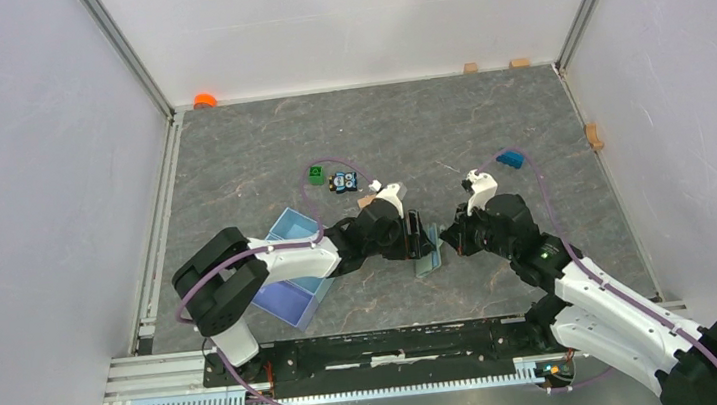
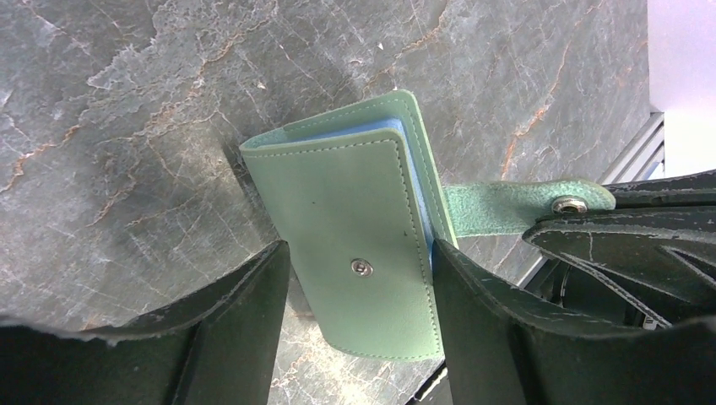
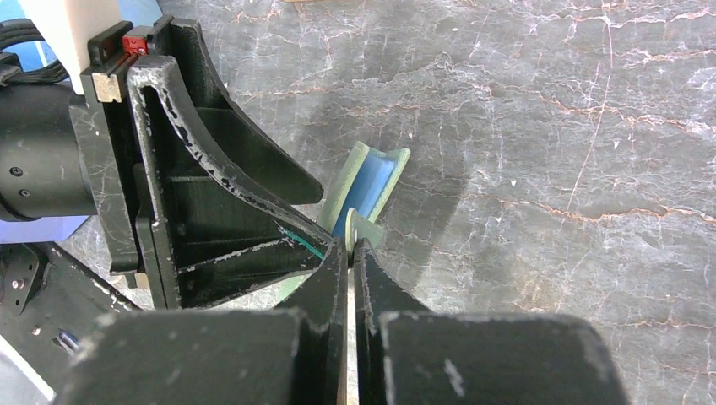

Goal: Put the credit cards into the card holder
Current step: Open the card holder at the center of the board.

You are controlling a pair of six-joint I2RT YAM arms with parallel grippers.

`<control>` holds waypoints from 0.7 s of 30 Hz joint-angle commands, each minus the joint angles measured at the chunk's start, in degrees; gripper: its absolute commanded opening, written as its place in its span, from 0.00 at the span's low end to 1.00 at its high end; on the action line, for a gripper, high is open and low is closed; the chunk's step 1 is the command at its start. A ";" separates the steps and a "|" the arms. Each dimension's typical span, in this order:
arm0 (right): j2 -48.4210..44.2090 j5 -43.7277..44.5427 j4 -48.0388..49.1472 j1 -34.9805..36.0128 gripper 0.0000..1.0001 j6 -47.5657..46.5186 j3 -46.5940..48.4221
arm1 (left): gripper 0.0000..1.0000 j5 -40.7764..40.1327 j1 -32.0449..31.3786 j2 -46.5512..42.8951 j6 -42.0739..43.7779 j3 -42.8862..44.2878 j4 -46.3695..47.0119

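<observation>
The sage-green card holder [image 1: 428, 255] is between the two grippers at the table's middle. In the left wrist view it [image 2: 355, 211] shows its closed face with a snap stud and a pale blue inside edge. My left gripper [image 1: 416, 235] is open astride it [image 2: 361, 253]; the right finger [image 2: 490, 321] touches its edge and a gap shows at the left finger [image 2: 236, 312]. My right gripper [image 1: 447, 238] is shut on the holder's snap tab [image 2: 507, 207], as its own view shows [image 3: 350, 245]. No credit card is clearly in view.
A light blue tray [image 1: 290, 305] sits under the left arm. A green cube [image 1: 315, 174], a dark toy [image 1: 342, 181] and a blue object [image 1: 510, 157] lie farther back. Wooden blocks [image 1: 594, 135] and an orange piece [image 1: 205, 100] lie by the walls.
</observation>
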 commanded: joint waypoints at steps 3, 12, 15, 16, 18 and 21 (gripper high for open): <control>-0.98 3.05 0.33 -0.09 0.00 -0.83 1.88 | 0.64 -2.40 -0.29 0.12 0.00 -0.22 -1.77; -2.30 10.97 -3.71 -0.09 0.00 -0.87 1.06 | 0.57 -5.88 -0.21 -3.16 2.99 -3.27 -5.64; -2.94 12.39 -3.72 -0.09 0.00 -0.46 0.00 | 0.53 -5.89 -0.20 -3.16 3.28 -3.76 -6.28; -2.95 12.90 -3.75 -0.11 0.00 -0.51 -0.21 | 0.52 -5.93 -0.20 -3.28 3.20 -3.88 -6.38; -2.59 14.10 -3.94 -0.06 0.00 -0.51 -0.62 | 0.49 -5.97 -0.20 -3.95 2.94 -4.23 -6.47; -2.12 16.18 -3.79 -0.02 0.00 0.10 -2.11 | 0.45 -6.35 -0.20 -5.29 2.67 -4.60 -6.81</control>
